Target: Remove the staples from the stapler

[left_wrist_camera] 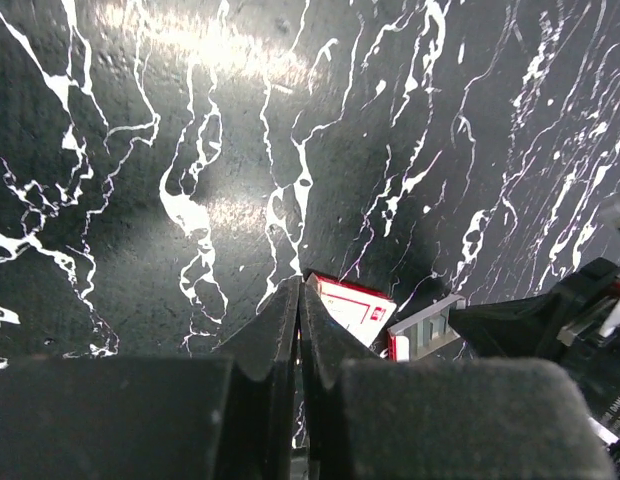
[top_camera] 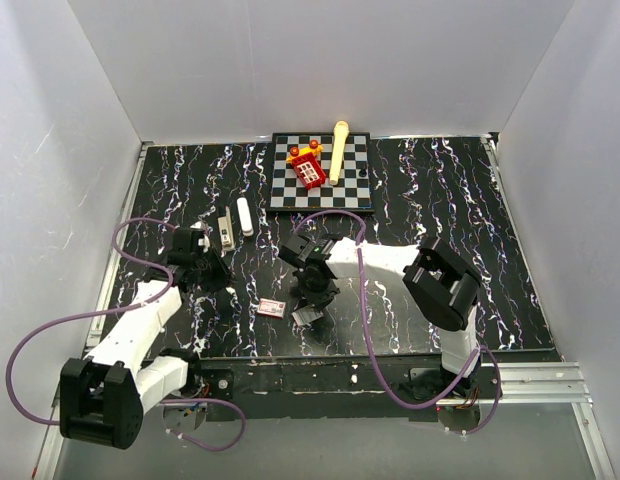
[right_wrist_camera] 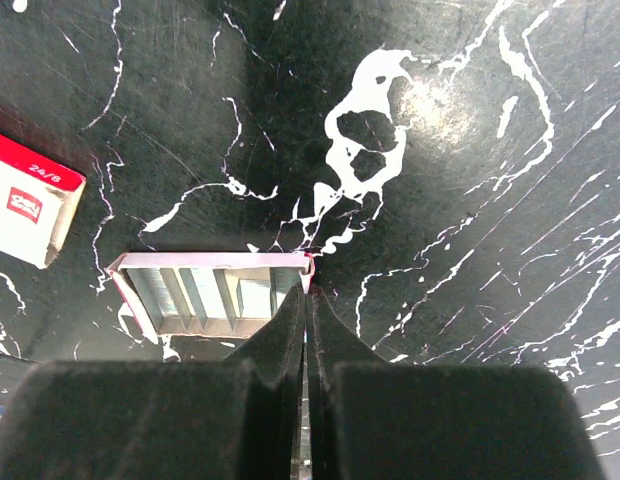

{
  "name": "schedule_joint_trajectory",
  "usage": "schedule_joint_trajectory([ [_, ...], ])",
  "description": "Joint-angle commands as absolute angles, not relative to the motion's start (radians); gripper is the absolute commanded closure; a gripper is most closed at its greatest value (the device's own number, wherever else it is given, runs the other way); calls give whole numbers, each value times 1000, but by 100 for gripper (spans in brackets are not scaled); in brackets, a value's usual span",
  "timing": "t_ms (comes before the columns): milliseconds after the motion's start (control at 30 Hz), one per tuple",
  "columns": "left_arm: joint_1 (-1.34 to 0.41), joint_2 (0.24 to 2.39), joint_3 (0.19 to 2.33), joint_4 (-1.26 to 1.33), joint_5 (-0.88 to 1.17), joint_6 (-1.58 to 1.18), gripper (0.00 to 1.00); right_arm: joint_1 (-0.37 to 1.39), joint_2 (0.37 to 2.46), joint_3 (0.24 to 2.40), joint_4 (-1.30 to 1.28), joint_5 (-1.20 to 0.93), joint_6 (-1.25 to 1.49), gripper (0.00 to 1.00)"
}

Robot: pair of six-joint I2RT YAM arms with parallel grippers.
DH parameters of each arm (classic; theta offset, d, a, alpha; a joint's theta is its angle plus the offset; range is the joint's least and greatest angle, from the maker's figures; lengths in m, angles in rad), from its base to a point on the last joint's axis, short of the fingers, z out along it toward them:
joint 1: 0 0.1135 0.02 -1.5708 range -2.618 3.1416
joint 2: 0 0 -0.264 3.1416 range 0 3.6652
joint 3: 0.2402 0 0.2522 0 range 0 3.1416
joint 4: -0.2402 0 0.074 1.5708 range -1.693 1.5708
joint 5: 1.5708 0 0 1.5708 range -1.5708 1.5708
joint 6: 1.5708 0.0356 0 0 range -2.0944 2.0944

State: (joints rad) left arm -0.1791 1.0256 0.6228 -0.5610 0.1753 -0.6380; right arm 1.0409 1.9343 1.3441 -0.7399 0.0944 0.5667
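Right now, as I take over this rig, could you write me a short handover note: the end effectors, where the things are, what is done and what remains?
Left end effector: shut, holding nothing.
Right end effector: shut, holding the right end of the open tray.
Stapler: lies left of centre beside the white stick, with no end effector on it.
Staples: silvery strips lie in the tray, next to the red-and-white box.
Done: cannot tell if the stapler is already empty.
Left: check the stapler and take out any strip inside.
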Motion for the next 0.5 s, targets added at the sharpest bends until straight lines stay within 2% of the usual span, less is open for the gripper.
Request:
schedule_joint_trajectory([
  [0, -189, 1066, 595, -542, 215, -670, 100, 1040, 1913, 1336, -698, 103, 635, 99],
  [467, -281, 1216, 542, -422, 199, -710, 100, 1042, 1950, 1393, -690, 135, 698, 99],
])
